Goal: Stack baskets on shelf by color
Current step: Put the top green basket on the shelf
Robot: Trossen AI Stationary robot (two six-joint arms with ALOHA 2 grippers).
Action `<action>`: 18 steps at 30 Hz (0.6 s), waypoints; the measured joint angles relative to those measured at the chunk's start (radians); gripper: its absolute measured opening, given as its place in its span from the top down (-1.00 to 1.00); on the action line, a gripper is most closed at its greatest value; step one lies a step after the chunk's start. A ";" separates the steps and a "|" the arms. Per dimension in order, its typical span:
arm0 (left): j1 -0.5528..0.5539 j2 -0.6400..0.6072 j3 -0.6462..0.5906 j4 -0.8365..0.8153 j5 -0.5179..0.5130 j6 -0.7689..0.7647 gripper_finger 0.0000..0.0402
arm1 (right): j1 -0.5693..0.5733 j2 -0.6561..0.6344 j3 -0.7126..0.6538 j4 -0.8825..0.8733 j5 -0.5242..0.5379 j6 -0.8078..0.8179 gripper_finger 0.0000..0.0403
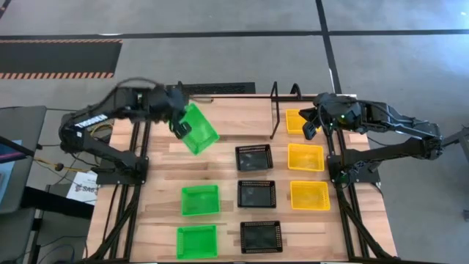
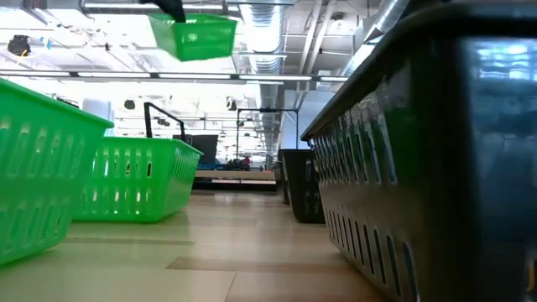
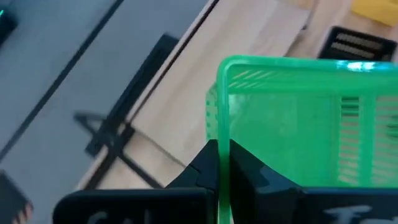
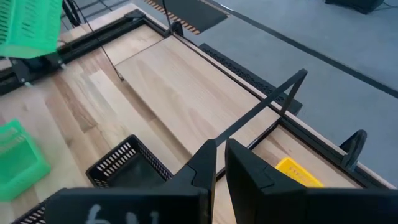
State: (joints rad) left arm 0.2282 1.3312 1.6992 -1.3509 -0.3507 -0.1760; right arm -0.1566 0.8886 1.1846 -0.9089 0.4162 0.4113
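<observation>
I am holding a green basket [image 1: 198,129] by its rim in the left gripper [image 1: 179,129], lifted to clear shelf [image 1: 231,114] | right gripper [image 1: 311,126] narrowly parted, holding nothing, waiting above a yellow basket [image 1: 296,121].

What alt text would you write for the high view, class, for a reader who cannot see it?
The left gripper holds a green basket tilted above the table near the shelf. Eight more baskets sit in green, black and yellow columns; the right gripper hovers at the farthest yellow one.
</observation>
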 joint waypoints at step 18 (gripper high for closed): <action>0.369 0.475 0.159 -0.103 0.347 0.712 1.00 | 0.000 0.039 0.001 0.136 -0.050 0.086 0.71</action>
State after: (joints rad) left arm 0.5976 1.8067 1.8580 -1.4538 -0.0042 0.5360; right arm -0.1562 0.9273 1.1854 -0.7731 0.3660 0.4976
